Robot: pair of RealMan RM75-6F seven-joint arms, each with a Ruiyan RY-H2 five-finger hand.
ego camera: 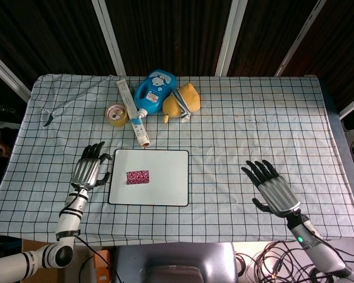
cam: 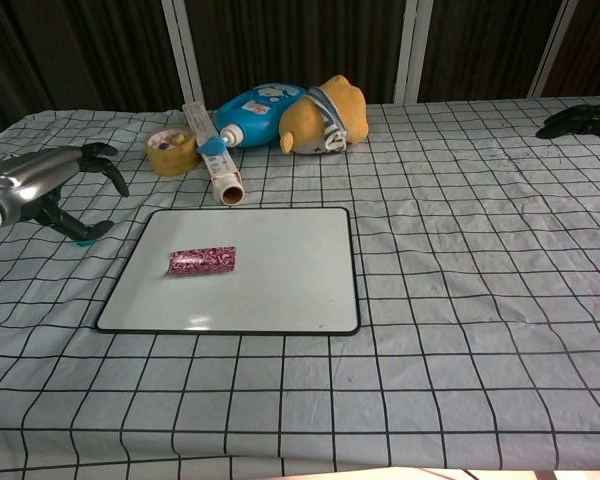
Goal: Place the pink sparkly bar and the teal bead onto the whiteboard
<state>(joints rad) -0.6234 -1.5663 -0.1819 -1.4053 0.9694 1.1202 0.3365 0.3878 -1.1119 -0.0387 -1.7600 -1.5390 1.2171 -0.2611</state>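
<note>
The pink sparkly bar [ego camera: 137, 176] [cam: 202, 261] lies flat on the left part of the whiteboard [ego camera: 165, 190] [cam: 280, 270], with nothing touching it. My left hand [ego camera: 89, 170] [cam: 46, 186] hovers just left of the board, empty and with its fingers spread. The teal bead [cam: 84, 240] shows on the cloth right under that hand's thumb in the chest view; the head view hides it beneath the hand. My right hand [ego camera: 275, 191] [cam: 581, 118] is open and empty over the cloth, far right of the board.
Behind the board lie a blue bottle [ego camera: 155, 90], a yellow plush toy [ego camera: 183, 101], a long tube [ego camera: 133, 114] and a small yellow round container [ego camera: 116, 114]. A checked cloth covers the table.
</note>
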